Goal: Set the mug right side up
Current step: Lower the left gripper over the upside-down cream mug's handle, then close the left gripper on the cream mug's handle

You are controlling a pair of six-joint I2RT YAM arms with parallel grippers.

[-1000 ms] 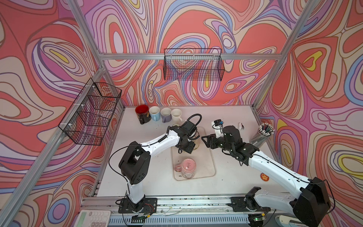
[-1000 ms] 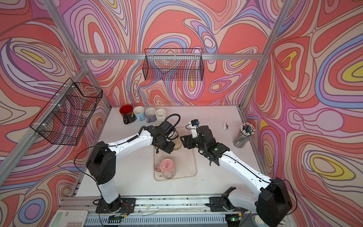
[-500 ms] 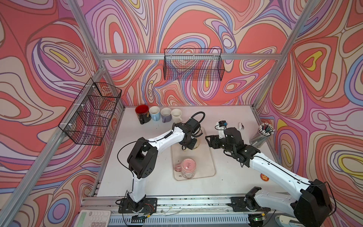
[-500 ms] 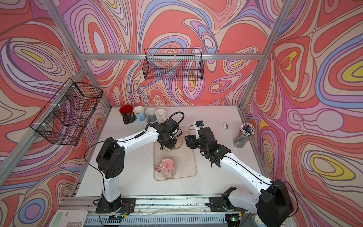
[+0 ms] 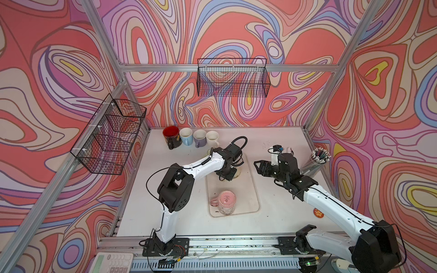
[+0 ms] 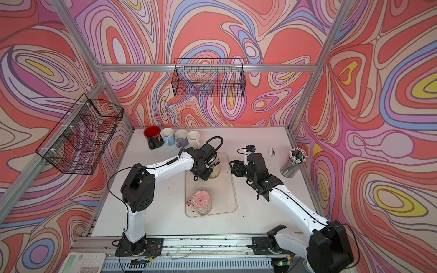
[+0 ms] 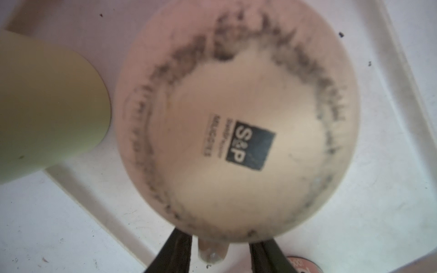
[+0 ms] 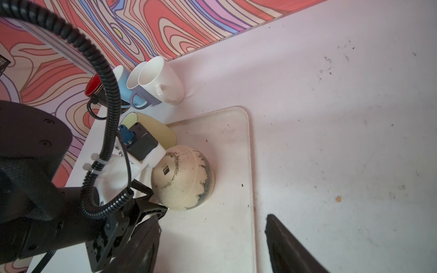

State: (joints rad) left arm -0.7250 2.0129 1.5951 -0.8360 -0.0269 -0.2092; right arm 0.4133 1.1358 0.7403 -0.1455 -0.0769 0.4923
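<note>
Mug (image 5: 237, 173), cream ceramic, round-bodied: upside down at the far end of a pale rectangular plastic tray (image 5: 254, 189) in the middle of the white table (image 5: 283, 212). Base uppermost, printed with a dark square maker's mark and ringed with dark smudges.

Left claw (image 7: 220, 243): partly open. Its black fingers (image 7: 177, 250) straddle the mug's handle. The left wrist view shows a narrow gap on each side, so nothing is clamped.

Right claw (image 5: 257, 166): wide open and empty. Hovers near the tray's far right corner, pointed at the cream mug and apart from it.

Pink mug (image 5: 225, 203), glossy: also upside down, handle to the left, at the near end of the same tray, well apart from the cream mug.

Yellow-green mug (image 7: 47, 99): on the tray at its far left corner, near the cream mug.

Upright mugs, four in a row at the far left of the table: red-and-black (image 5: 171, 136), light blue (image 5: 186, 136), lavender (image 5: 199, 137), white (image 5: 212, 137).

Clear cup of pens (image 5: 315, 163): right edge of the table.
</note>
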